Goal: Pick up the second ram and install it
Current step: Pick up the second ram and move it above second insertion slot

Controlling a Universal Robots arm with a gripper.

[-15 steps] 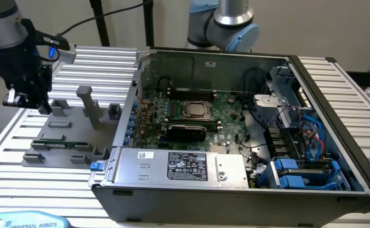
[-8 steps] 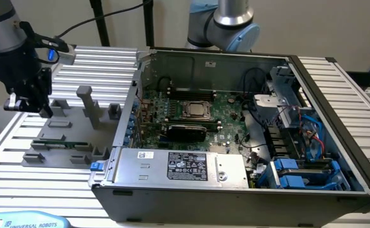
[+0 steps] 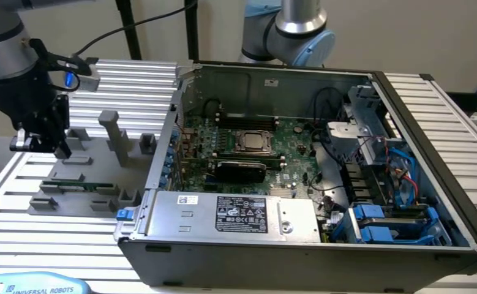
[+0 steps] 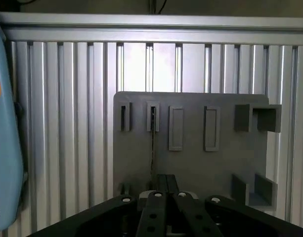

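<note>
The second ram (image 3: 79, 184) is a thin green stick standing on edge in a slot of the grey fixture plate (image 3: 59, 205), left of the open computer case. In the wrist view the ram (image 4: 152, 148) is a thin dark line running from a slot block on the fixture plate (image 4: 215, 168) toward me. My gripper (image 3: 44, 149) hangs above the plate's far left part, clear of the ram. Its black fingers (image 4: 161, 181) meet at the middle with nothing between them, so my gripper (image 4: 167, 181) is shut and empty. The motherboard (image 3: 296, 144) with its silver processor lies inside the case.
Grey blocks and a tall post (image 3: 111, 131) rise from the fixture close to the gripper. The case wall (image 3: 160, 153) stands just right of the plate. A blue teach pendant (image 3: 26, 285) (image 4: 3, 148) lies at the table edge. Another arm's joint shows behind the case.
</note>
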